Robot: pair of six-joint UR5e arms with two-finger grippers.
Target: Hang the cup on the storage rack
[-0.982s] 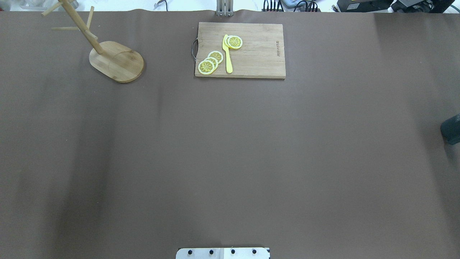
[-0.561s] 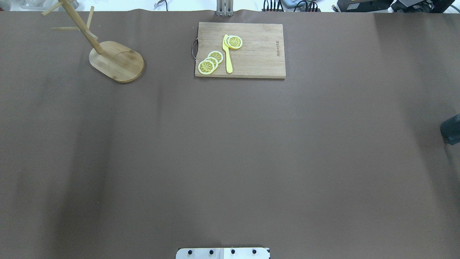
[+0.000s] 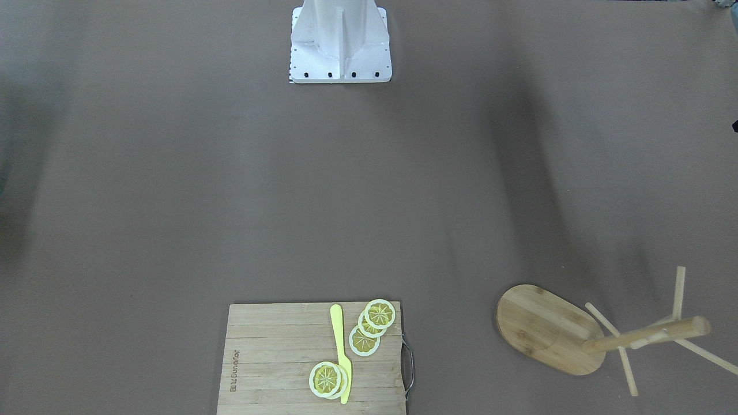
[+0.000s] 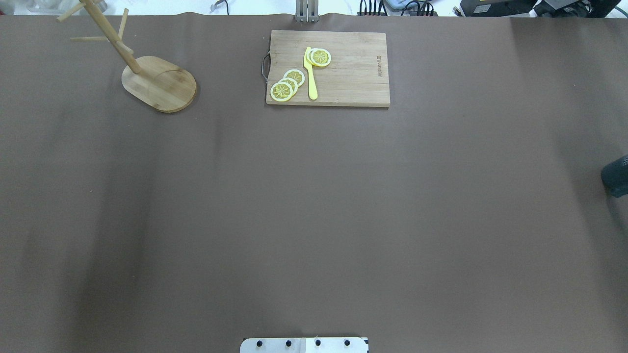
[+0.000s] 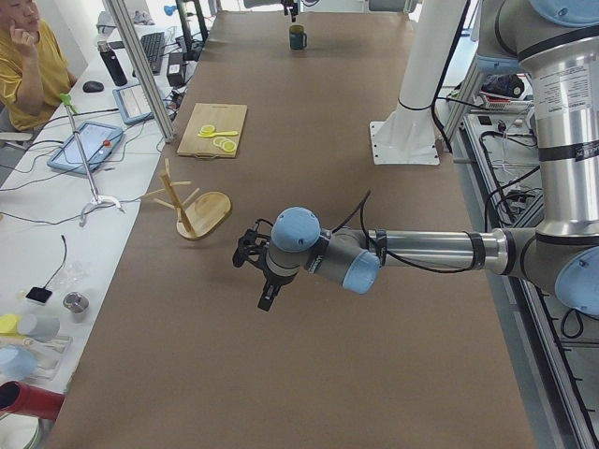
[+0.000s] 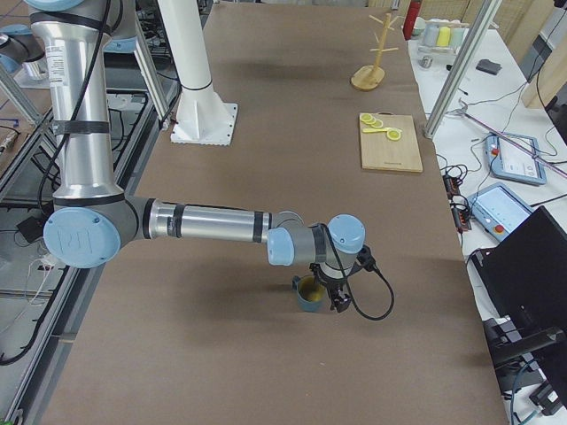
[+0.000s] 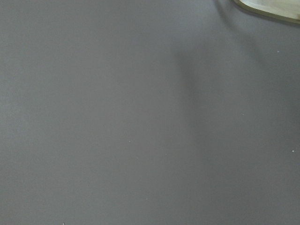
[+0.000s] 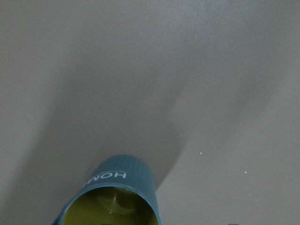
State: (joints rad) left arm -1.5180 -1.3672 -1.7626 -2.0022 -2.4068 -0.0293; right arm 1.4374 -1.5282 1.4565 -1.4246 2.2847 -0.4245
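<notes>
The cup (image 6: 307, 293), a slate blue mug with white "HOME" lettering and a yellowish inside, stands upright near the table's right end. It also shows as the cup (image 4: 616, 176) at the overhead view's edge and the cup (image 8: 115, 198) low in the right wrist view. My right gripper (image 6: 338, 299) is close against its side; it is mostly open; I cannot tell whether it is closing. The storage rack (image 4: 159, 83) stands at the far left with bare pegs, seen too as the rack (image 3: 548, 328). My left gripper (image 5: 266, 297) hangs over bare table near the rack (image 5: 192, 210); it is open.
A wooden cutting board (image 4: 353, 78) with lemon slices (image 4: 287, 84) and a yellow knife (image 4: 310, 73) lies at the far middle. The robot's white base (image 3: 340, 40) stands at the near edge. A person (image 5: 28, 65) sits beside the table's far side.
</notes>
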